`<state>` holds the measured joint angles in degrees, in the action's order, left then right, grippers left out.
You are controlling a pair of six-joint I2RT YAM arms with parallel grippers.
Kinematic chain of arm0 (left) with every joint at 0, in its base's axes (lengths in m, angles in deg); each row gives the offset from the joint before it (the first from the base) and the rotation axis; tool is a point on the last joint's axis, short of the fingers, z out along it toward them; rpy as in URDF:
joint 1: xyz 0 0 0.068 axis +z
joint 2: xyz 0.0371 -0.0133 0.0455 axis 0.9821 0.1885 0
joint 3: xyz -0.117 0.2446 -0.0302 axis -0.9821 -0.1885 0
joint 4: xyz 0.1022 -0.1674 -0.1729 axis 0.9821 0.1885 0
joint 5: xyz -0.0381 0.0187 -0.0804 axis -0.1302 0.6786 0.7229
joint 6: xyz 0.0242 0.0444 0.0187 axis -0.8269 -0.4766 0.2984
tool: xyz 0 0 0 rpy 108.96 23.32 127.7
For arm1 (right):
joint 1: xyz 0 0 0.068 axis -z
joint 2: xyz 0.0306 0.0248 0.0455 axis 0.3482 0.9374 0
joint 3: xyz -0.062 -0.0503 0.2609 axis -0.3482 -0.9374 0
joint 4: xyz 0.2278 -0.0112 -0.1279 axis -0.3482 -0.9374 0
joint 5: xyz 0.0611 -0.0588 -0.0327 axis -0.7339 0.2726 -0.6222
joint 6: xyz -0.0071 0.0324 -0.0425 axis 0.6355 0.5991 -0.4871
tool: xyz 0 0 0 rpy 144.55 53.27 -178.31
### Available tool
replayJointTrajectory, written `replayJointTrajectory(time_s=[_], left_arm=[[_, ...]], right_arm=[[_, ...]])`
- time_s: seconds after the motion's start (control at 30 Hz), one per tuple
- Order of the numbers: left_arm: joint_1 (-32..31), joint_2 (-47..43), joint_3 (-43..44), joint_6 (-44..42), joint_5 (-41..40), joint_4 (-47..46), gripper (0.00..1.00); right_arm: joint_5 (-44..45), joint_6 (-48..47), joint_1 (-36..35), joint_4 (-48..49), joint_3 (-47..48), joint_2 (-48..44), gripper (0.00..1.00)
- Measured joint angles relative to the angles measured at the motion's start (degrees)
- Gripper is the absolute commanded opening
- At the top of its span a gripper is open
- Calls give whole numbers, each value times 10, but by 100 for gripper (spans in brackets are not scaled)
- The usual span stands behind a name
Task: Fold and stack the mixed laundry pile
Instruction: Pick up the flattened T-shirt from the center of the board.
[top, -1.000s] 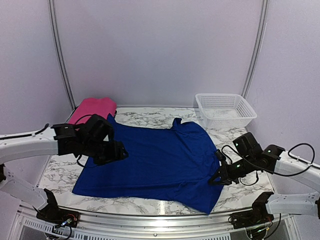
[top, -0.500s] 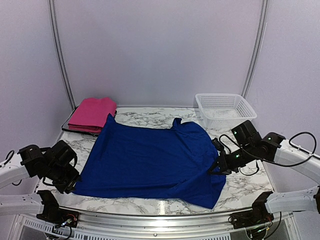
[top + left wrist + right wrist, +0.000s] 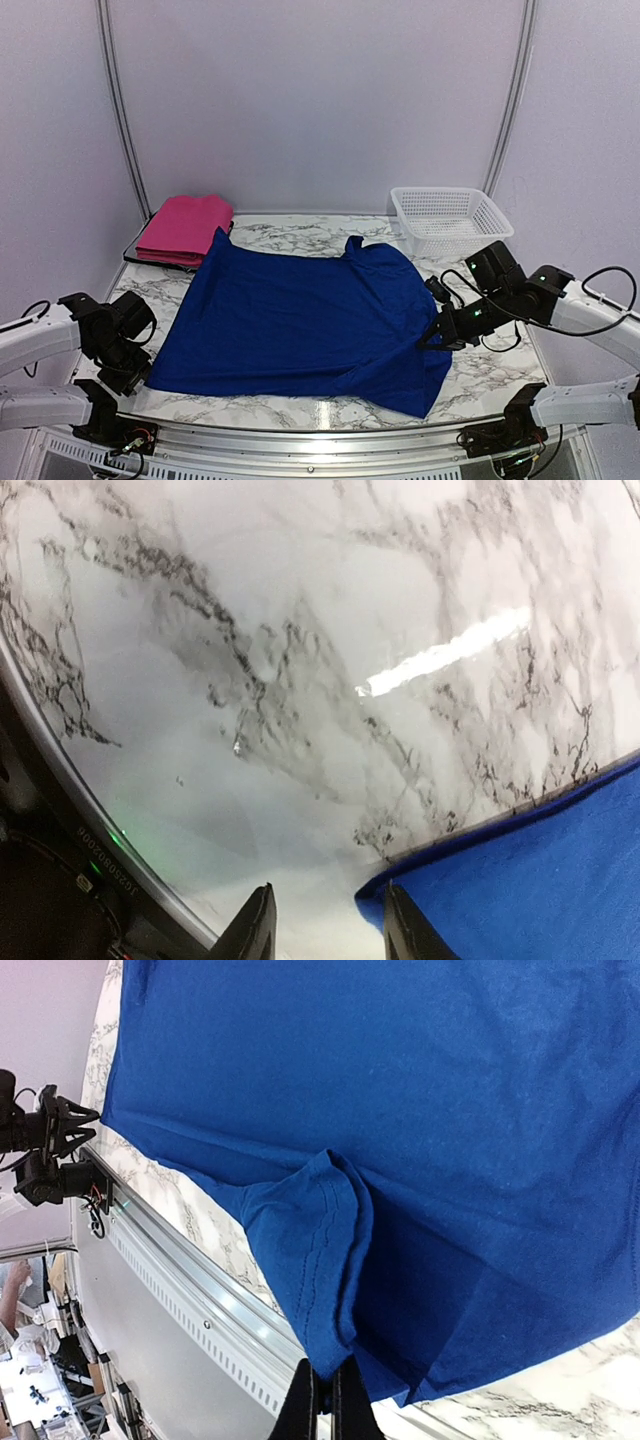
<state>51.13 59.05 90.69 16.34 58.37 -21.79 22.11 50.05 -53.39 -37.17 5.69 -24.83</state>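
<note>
The royal blue garment (image 3: 305, 315) lies spread over the marble table. The magenta-pink garment (image 3: 185, 228) lies folded at the back left. My left gripper (image 3: 133, 378) is open at the blue garment's near left corner (image 3: 400, 900); in the left wrist view (image 3: 325, 930) the corner lies against the right fingertip (image 3: 405, 932). My right gripper (image 3: 432, 343) is shut on the blue garment's right edge and holds it slightly lifted; in the right wrist view (image 3: 326, 1395) a hemmed fold (image 3: 330, 1260) is pinched between the fingers.
A white mesh basket (image 3: 450, 220) stands at the back right. A dark tray edge (image 3: 140, 258) shows under the pink garment. The table's metal front rail (image 3: 300, 425) runs along the near edge.
My left arm has swung from over the blue garment's left side down to its near left corner. My right gripper has kept hold and shifted slightly.
</note>
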Motion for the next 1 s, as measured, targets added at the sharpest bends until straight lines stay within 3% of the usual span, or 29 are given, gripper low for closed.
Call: replayJointTrajectory(time_s=[0.17,0.37,1.0], left_arm=[[28,56,21,-67,-4,-30,34],[30,30,23,-115,11,-50,38],[41,71,-3,-160,53,-99,38]], right_arm=[[0,5,0,-1,-1,-5,0],[2,14,0,-1,-2,-8,0],[4,16,0,0,-4,4,0]])
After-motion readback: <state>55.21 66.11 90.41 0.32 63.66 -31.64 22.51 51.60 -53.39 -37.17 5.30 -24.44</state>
